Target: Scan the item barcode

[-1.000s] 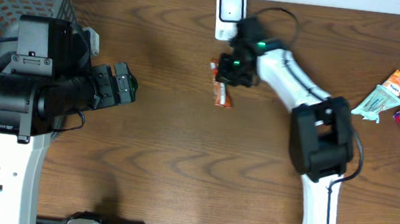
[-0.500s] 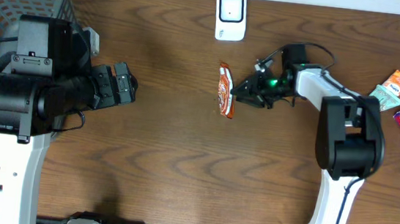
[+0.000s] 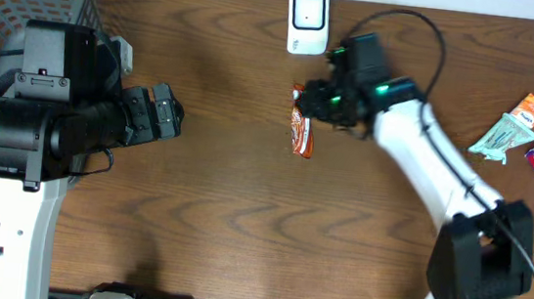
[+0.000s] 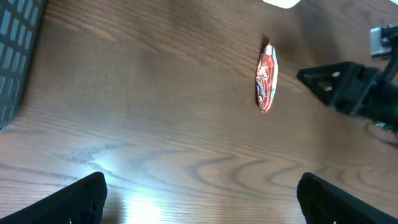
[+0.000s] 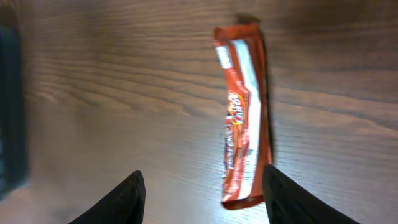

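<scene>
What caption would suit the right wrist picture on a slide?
Open right gripper hovers over a red snack packet lying on the wooden table.

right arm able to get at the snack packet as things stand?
Probably yes. The right gripper hangs over the snack packet with its jaws open and nothing between the two. The packet lies flat on the table, clear of other items, though it sits off toward one finger.

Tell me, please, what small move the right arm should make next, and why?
Probably shift the open right gripper sideways to centre it over the snack packet: it lies flat on the table, unheld, close under one finger in the wrist view, apart from the scanner.
</scene>
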